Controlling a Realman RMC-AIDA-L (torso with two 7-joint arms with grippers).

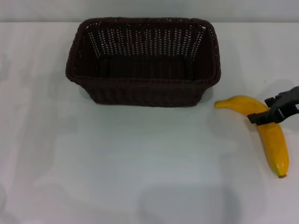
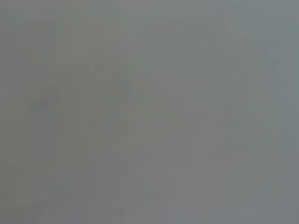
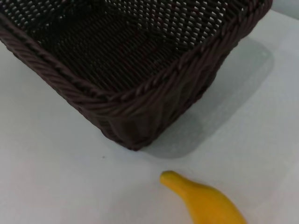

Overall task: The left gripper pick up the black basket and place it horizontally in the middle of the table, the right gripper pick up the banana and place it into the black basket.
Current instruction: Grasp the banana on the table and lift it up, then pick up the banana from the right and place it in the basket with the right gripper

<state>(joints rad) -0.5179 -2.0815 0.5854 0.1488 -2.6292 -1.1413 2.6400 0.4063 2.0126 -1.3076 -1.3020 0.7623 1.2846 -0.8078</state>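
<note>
The black basket (image 1: 140, 80) stands upright on the white table (image 1: 117, 163), its long side across the middle toward the back, and nothing shows inside it. The yellow banana (image 1: 274, 142) lies on the table to its right, curving toward the front edge. My right gripper (image 1: 268, 108) reaches in from the right edge, open, with one black finger on each side of the banana's upper half. The right wrist view shows the basket's braided corner (image 3: 140, 93) and the banana's tip (image 3: 205, 200) just beside it. The left gripper is out of view; the left wrist view is plain grey.
Bare white tabletop spreads in front of and to the left of the basket. A pale wall runs along the table's far edge.
</note>
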